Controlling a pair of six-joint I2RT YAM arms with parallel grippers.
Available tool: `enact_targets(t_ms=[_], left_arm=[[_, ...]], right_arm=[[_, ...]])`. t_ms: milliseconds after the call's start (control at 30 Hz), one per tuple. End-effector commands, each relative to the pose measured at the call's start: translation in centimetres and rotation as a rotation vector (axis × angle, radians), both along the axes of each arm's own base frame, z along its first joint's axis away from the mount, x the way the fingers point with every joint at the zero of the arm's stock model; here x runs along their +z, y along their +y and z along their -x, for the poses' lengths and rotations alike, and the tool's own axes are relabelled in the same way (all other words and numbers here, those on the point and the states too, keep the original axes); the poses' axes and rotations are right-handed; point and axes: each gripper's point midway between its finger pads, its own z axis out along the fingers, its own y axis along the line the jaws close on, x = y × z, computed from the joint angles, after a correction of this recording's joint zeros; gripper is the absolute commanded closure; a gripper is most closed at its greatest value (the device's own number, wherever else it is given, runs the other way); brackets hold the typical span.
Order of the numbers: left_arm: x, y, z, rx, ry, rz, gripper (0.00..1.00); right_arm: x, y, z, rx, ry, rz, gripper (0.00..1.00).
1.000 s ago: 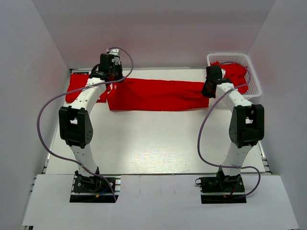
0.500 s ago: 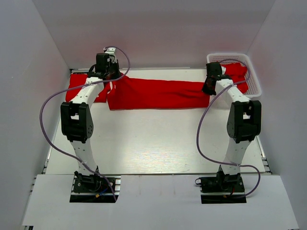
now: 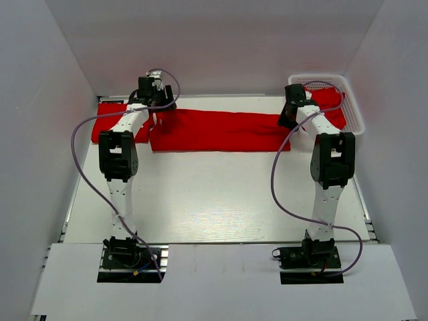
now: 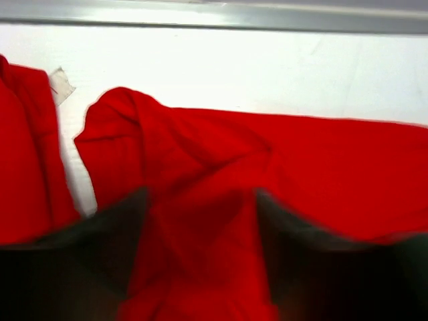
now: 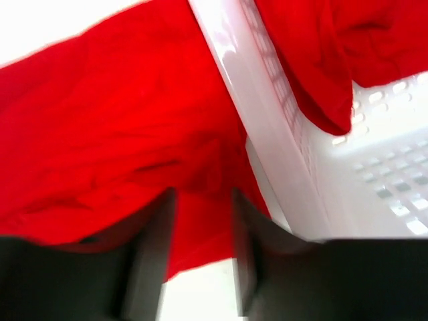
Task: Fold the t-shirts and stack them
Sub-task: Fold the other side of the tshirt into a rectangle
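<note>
At far-left end of the bench [image 3: 214, 200], left jaws: spread wide, dark fingers [image 4: 127, 234] apart, red cloth lying across the gap, nothing pinched. They sit over the left end of the stretched t-shirt [image 3: 221, 130], where the cloth bunches into a raised fold.

Right jaws: also parted, narrower gap, fingers [image 5: 150, 241] low over the right end of the same t-shirt, with cloth and a strip of bare bench showing between them. No grip seen.

Stretched t-shirt: long flat red band across the far part of the bench, running from one arm to the other.

Second t-shirt [image 3: 110, 124]: just left of the first, at the far-left corner, with a small white label [image 4: 61, 85] at its edge.

Basket [image 3: 356, 124]: white mesh, far-right corner, its wall beside the right end of the stretched t-shirt. More red t-shirts [image 3: 331, 100] heaped inside.

Surface: pale and glossy, with a soft glare mid-bench and a metal rail [image 4: 214, 17] along the far edge.

Room: plain grey-white walls [image 3: 200, 40] at back and both sides. White panel [image 3: 221, 277] at the near edge carries both arm bases. Purple cables [image 3: 77, 167] loop beside each arm.
</note>
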Motion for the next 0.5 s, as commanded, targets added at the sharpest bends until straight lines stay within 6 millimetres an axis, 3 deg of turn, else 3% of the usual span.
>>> enact_targets(t_ms=[0,33,100,167,400,467], left_arm=[[2.5,1.5,-1.3,0.076,-0.011,0.046,0.17],[2.5,1.3,-1.5,0.068,-0.014,0.052,0.0],[3.4,1.3,-1.9,0.061,-0.035,0.086,0.0],[4.4,0.8,-2.1,0.036,-0.065,0.103,0.0],[5.6,-0.2,-0.8,-0.026,-0.068,0.13,0.0],[5.7,-1.8,0.0,-0.079,-0.054,0.14,0.0]], right_arm=[[2.8,0.0,-1.9,0.009,-0.07,-0.009,0.52],[3.2,0.2,-2.1,0.018,-0.083,-0.017,0.4],[3.7,1.8,-2.6,0.088,-0.116,-0.072,0.31],[4.0,3.3,-2.6,0.159,-0.133,-0.114,0.12],[5.5,7.1,-2.2,0.355,-0.168,-0.186,0.1],[4.9,7.6,-1.4,0.387,-0.148,-0.183,0.1]])
